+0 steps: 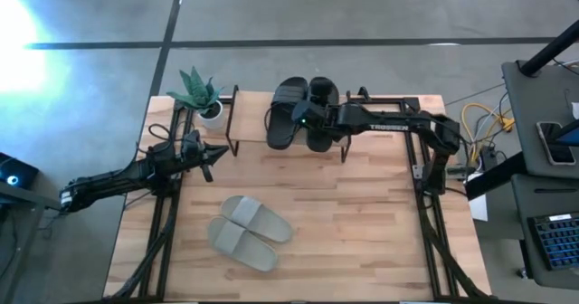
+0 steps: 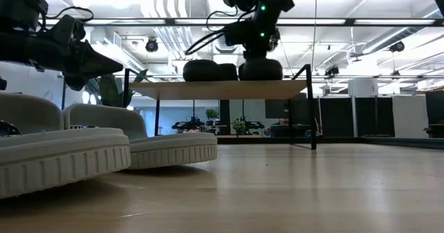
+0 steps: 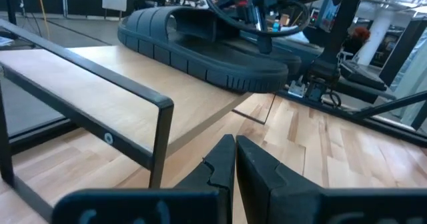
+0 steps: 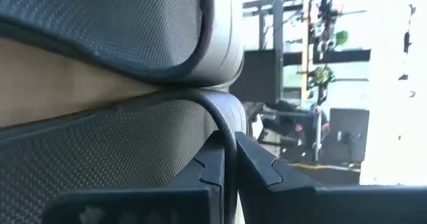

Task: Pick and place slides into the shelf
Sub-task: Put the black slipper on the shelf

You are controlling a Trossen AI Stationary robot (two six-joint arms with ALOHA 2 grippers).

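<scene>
Both black slides sit side by side on the shelf's (image 1: 251, 128) wooden top board (image 2: 222, 89): the left one (image 1: 288, 112) and the right one (image 1: 323, 114). My right gripper (image 1: 306, 120) reaches in from the table's right between them, shut on the right slide (image 2: 260, 68). The grey pair (image 1: 249, 232) lies sole-down on the table near its middle, close to the low camera (image 2: 104, 146). My left gripper (image 1: 213, 155) waits, shut, at the table's left, just left of the shelf (image 3: 100, 84). My right gripper (image 4: 230, 164) pinches a thin raised edge (image 4: 227, 127) of the right black slide between its two fingers, which lie close together. In the low view it comes from above (image 2: 258, 53). The slide rests on the shelf board (image 4: 53, 77).
A small potted plant (image 1: 201, 96) stands at the table's far left corner beside the shelf. Black frame rails run along both table sides (image 1: 425, 204). Bare wood lies to the right of the grey pair. Beyond the right edge are cables and a desk (image 1: 543, 141).
</scene>
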